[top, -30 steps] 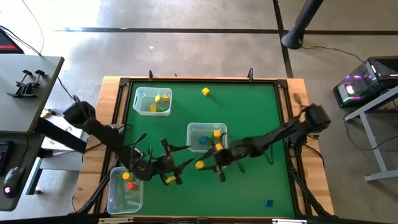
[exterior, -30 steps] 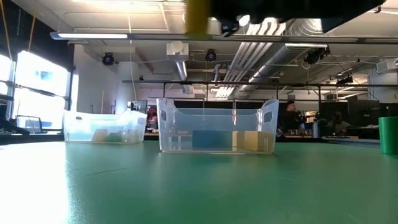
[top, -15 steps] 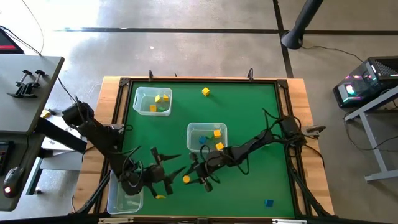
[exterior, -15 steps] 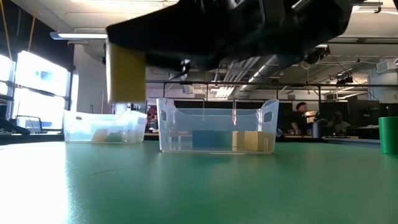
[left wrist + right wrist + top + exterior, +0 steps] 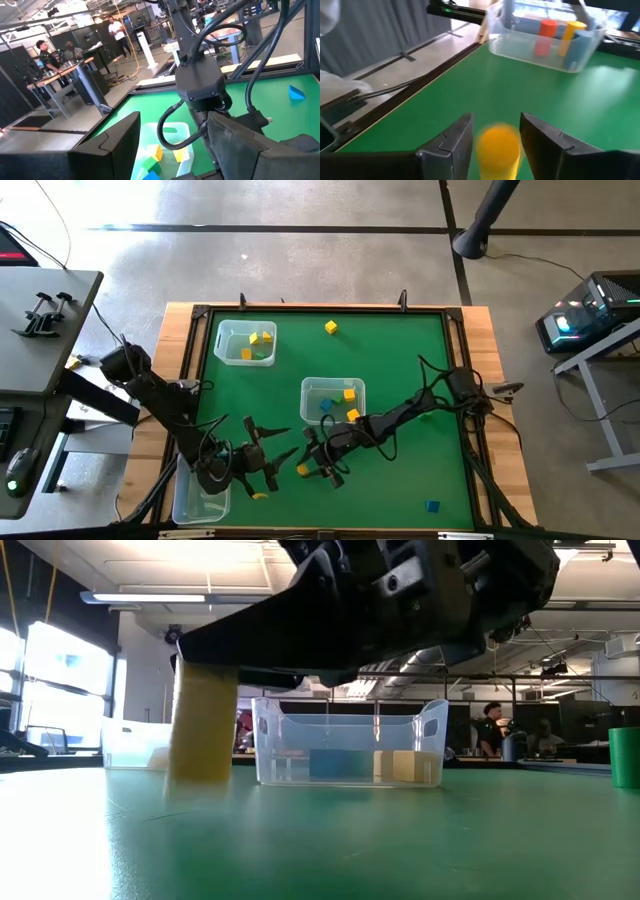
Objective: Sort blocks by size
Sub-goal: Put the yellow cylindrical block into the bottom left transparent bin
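From above, the left hand is hovering over the worktop near its front edge, beside the near bin, which the left arm is mostly covering. A small yellow piece is showing on that hand itself. The right hand is reaching in next to it, with the yellow block showing between its fingers. The middle bin is holding yellow and blue blocks, and the far bin is holding yellow and green ones. Loose blocks are lying well apart: a yellow one near the back edge and a blue one near the front.

At worktop level, the right hand is filling the top of the picture, and the yellow block is showing blurred beneath it, its lower end down near the green.

From the left wrist, the left hand's fingers are standing wide with nothing between them, and the right arm is rising beyond them.

From the right wrist, the right hand's fingers are standing parted around the block, a sliver of green showing on each side. Beyond, the near bin is holding an orange, a yellow and a blue block.
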Tool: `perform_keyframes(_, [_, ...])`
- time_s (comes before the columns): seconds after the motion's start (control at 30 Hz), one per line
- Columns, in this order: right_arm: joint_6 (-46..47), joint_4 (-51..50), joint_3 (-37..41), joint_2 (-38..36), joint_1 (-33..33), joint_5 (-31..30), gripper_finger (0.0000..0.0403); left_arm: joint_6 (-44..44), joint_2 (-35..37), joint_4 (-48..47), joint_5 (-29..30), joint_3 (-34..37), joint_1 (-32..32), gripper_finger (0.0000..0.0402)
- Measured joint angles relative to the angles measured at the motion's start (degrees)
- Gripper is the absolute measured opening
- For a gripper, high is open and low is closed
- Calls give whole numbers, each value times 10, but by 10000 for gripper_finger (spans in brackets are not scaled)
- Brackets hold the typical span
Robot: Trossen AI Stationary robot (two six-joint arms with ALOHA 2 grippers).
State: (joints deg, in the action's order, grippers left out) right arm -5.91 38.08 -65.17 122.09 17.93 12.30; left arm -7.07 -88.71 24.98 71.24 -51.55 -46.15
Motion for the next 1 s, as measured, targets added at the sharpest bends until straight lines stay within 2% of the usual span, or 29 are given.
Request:
perform_keyframes(0.23, [-1,20,0,16,0,40,127,4,0,-4,0,0,1,216])
perform_keyframes(0.57, [-4,29,0,13,-2,33,125,5,0,-4,0,0,0,216])
perform_keyframes(0.77, [-8,-5,1,-62,-1,32,126,11,0,-2,-12,0,-2,216])
perform_keyframes(0.87, [-21,-89,6,-129,10,-13,126,10,0,-3,-53,0,-9,216])
perform_keyframes(1.0, [-42,-198,38,-226,53,-149,126,41,-1,-32,-147,0,-16,216])
